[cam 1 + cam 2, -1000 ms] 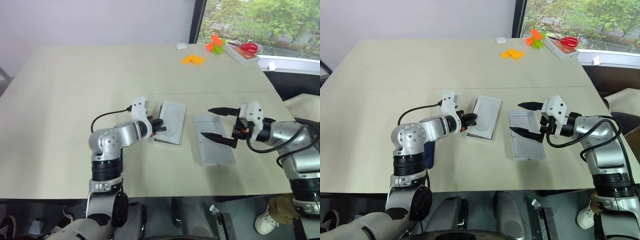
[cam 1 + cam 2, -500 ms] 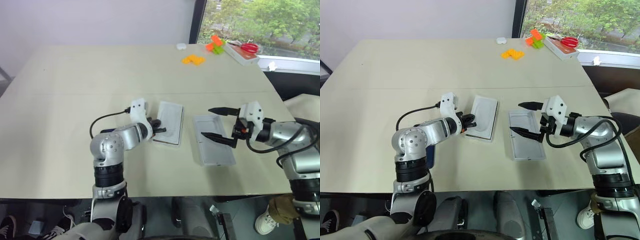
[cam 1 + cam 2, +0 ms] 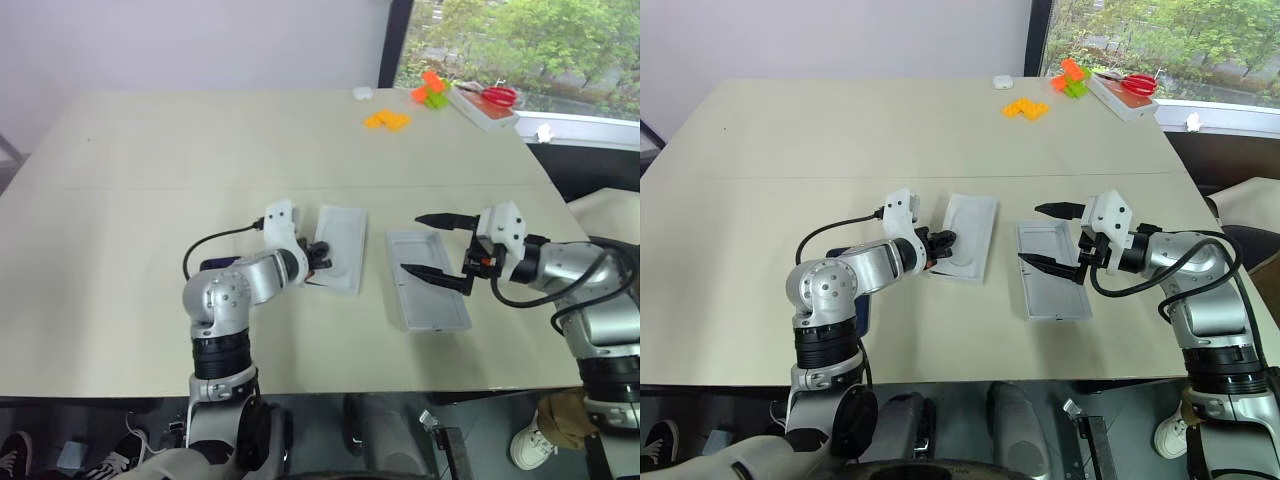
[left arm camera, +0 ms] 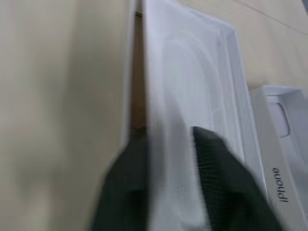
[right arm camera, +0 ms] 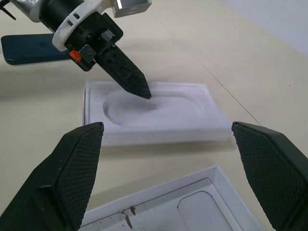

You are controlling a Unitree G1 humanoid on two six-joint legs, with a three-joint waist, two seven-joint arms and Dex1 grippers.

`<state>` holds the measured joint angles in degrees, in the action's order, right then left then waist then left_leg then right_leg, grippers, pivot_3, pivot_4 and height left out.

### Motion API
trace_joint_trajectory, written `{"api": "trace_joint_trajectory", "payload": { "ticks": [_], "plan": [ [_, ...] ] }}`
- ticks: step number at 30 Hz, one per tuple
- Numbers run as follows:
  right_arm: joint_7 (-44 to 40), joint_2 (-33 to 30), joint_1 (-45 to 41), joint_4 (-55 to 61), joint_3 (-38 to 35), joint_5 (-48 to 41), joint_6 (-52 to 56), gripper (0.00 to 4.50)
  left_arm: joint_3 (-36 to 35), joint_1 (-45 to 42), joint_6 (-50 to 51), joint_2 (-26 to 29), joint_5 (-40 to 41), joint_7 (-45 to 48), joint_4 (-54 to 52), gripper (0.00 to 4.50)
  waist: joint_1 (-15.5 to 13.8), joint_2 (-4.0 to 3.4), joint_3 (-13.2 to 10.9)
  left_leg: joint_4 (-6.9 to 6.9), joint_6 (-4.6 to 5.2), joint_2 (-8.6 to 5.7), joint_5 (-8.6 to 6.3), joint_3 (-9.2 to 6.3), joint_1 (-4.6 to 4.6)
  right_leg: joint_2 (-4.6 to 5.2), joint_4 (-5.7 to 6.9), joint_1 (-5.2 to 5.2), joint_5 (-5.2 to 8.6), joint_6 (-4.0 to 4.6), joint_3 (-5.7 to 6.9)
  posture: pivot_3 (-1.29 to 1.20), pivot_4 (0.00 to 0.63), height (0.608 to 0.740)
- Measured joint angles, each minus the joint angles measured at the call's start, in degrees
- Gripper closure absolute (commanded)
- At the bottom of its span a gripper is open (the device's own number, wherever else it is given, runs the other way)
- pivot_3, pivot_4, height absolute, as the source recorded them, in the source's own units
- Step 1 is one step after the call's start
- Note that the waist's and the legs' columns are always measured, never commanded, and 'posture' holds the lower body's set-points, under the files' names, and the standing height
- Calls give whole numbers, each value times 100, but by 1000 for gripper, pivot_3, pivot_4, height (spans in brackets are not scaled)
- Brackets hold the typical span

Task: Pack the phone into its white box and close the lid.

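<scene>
1. Layout: the white box [image 5: 159, 138] sits mid-worktop [image 3: 150, 150] with a flat insert [image 5: 154, 103] with an oval recess seated on top. I'm reading the rim around the insert as the box, not certain. The lid [image 3: 435, 305] lies at 3 o'clock of the box, just beside it and apart, pale inside facing up. The phone [image 5: 24, 48] lies flat at 9 o'clock of the box, partly under my left forearm and not in the box.
2. Jaws: my left gripper [image 3: 322, 252] is at the insert's 9 o'clock edge, which sits slightly raised. I can't tell whether those jaws are clamped on it or have let go. My right gripper [image 3: 411, 243] hangs above the lid with its jaws spread wide and nothing in them.
3. Step in hand, my read: get the insert out so the box is free for the phone.
4. How to do it well:
   - Take a firm bite on the insert's edge only, not the box rim. Catch both and the box comes up too.
   - Peel up from the raised edge, then lift straight. No sideways drag, the box is light and will slide.
   - Drop the insert towards 12 o'clock on bare worktop, away from the phone and lid.
   - Keep the right jaws parked high and don't nudge the lid.
5. Risk: the left forearm sweeping the phone on retreat. Pull out upward first.
</scene>
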<state>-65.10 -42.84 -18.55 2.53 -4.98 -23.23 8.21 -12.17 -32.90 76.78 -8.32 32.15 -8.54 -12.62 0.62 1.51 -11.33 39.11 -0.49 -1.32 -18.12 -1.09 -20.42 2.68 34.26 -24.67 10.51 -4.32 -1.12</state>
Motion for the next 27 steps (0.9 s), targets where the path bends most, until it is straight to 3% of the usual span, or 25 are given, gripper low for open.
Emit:
{"api": "trace_joint_trajectory", "payload": {
  "ticks": [2, 27],
  "plan": [
    [0, 0, 0, 0, 0, 0, -7, 0, 1, -13, 0, -11, -7, 11, -27, 611, 3, 0, 0, 0, 0, 0, 0, 0, 2, -1, 1, 1, 0, 0, 0, 0, 150, 740],
    [-2, 132, -44, -77, 44, 67, -110, 0, -45, -496, 725, 522, 14, 599, -348, 611, 1, 0, 0, 0, 1, 0, -1, -3, -4, 0, -6, 1, -1, -1, 2, 0, 150, 740]
  ]
}}
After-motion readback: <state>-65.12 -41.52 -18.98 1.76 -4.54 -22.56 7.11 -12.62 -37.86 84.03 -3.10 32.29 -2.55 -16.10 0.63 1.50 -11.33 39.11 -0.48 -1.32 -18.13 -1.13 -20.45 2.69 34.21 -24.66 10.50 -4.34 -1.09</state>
